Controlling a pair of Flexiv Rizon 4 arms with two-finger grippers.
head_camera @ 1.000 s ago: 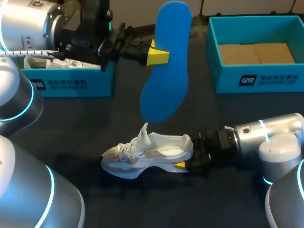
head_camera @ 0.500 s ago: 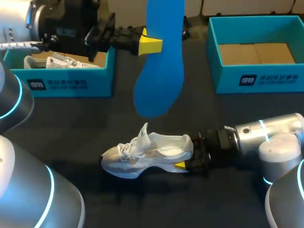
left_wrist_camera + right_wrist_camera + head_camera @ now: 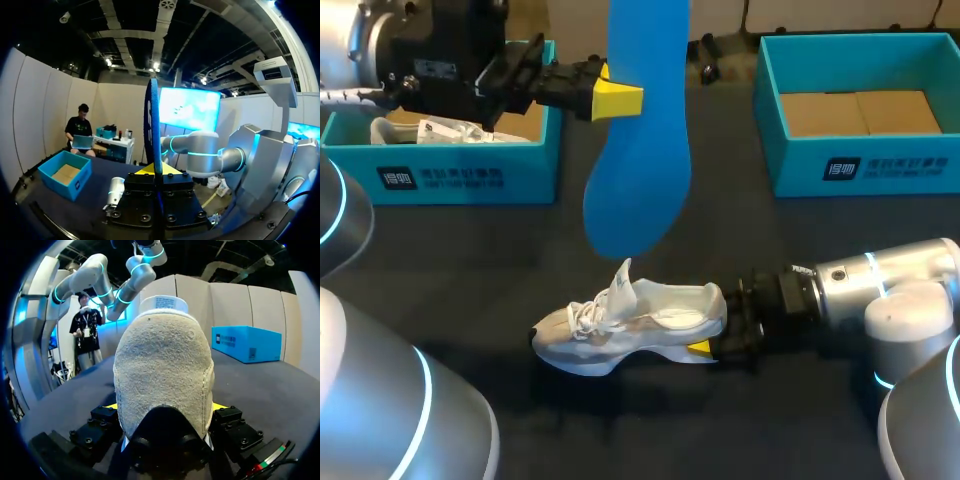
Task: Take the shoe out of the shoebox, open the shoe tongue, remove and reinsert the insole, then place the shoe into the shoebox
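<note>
Reinsertion looks next: my left gripper (image 3: 620, 98), upper centre, clamps the flat blue foam insole (image 3: 638, 170), hanging above the white mesh sneaker (image 3: 640, 322) at lower centre, its heel pinched by my right gripper (image 3: 705, 342). I should feed the lower end into the opening slowly.

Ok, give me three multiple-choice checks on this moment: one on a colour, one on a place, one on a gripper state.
1. What colour is the shoe? A black; B red; C white.
2. Where is the insole? A inside the shoe; B in the air, in the left gripper; C flat on the table.
3. The right gripper is: A shut on the shoe's heel; B open above the shoe; C holding the insole.
Answers: 1 C, its upper is white; 2 B, the yellow tips pinch it above the shoe; 3 A, the heel sits clamped in it on the table.
</note>
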